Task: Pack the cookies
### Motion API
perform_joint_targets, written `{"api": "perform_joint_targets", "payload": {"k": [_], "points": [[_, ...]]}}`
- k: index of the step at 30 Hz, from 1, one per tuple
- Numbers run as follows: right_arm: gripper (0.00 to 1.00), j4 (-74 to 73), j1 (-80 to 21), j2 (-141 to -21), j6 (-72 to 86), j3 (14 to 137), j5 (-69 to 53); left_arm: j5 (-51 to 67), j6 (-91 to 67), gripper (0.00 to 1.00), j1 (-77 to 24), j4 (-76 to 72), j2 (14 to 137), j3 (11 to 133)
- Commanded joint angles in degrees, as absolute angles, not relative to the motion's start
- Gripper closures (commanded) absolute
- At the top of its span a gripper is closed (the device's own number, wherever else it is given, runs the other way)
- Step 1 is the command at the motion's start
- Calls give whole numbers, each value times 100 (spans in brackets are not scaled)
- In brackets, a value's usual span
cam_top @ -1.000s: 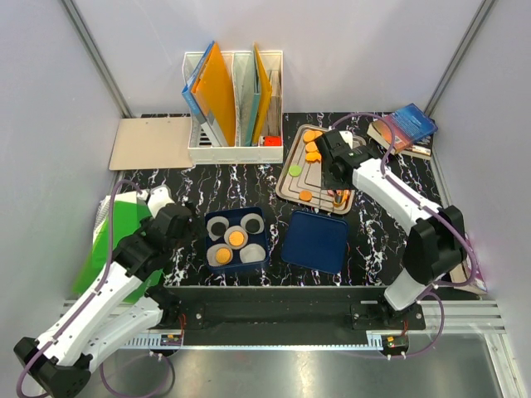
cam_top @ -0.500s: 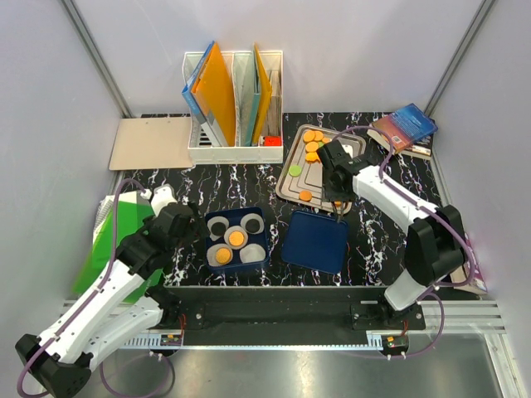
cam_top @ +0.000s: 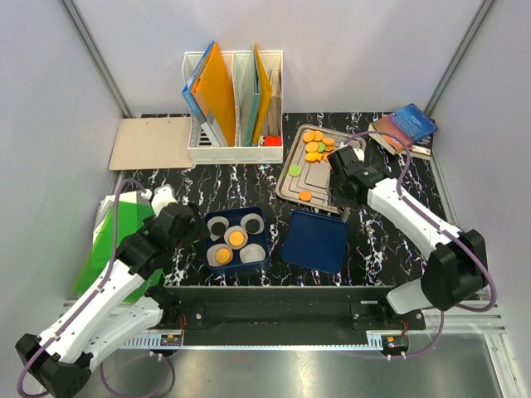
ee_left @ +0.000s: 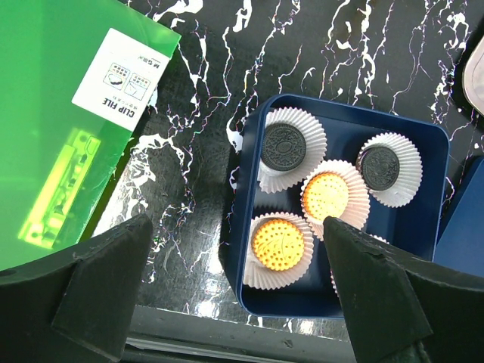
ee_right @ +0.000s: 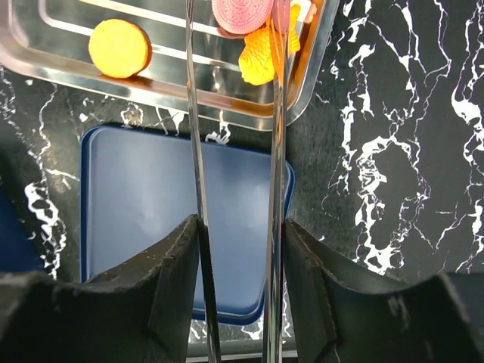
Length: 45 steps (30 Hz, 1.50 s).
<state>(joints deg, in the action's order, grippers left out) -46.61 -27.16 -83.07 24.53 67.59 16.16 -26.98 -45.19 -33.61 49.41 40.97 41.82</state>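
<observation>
Several orange cookies, a green one and a lone orange one lie on the steel tray. My right gripper is shut on metal tongs; their tips are apart over a pink cookie at the tray's near right corner. An orange cookie lies on the tray to the left of the tongs. The blue box holds paper cups with two black cookies and two orange ones. My left gripper hangs open over the box's left side.
The blue lid lies flat between box and tray, under my right gripper. An orange fish-shaped piece sits in the tray's corner. A green clip file lies left; a file rack, clipboard and books at the back.
My right arm has drawn back a little towards the tray's near right corner, uncovering the pile of cookies. The left arm has not moved.
</observation>
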Motion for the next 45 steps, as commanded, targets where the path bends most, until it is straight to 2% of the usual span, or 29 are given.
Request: {"api": "perform_joint_targets", "payload": {"k": [1,14,28,31,36,45], "points": [[49,-4798,-2804,-7955,2637,6636,1564,-2619,-4456,1,-3340,4702,4078,4184],[49,-4992,-2909,-7471,2795,6091,1767,-2619,-4465,1,-3340,4702,4060,4175],[49,-4694,-2944,-7953,2699,5844,1582,-2610,-4474,1,-3340,4702,4052,4157],[51,-4685,-2944,-8112,2654,5932,1626,-2619,-4474,1,-3349,4711,4025,4157],[62,-4728,-2944,-8025,2628,6055,1705,-2619,-4474,1,-3349,4702,4017,4157],[65,-5369,-3189,-7296,2777,6661,1898,-2645,-4474,1,-3349,4711,4061,4166]]}}
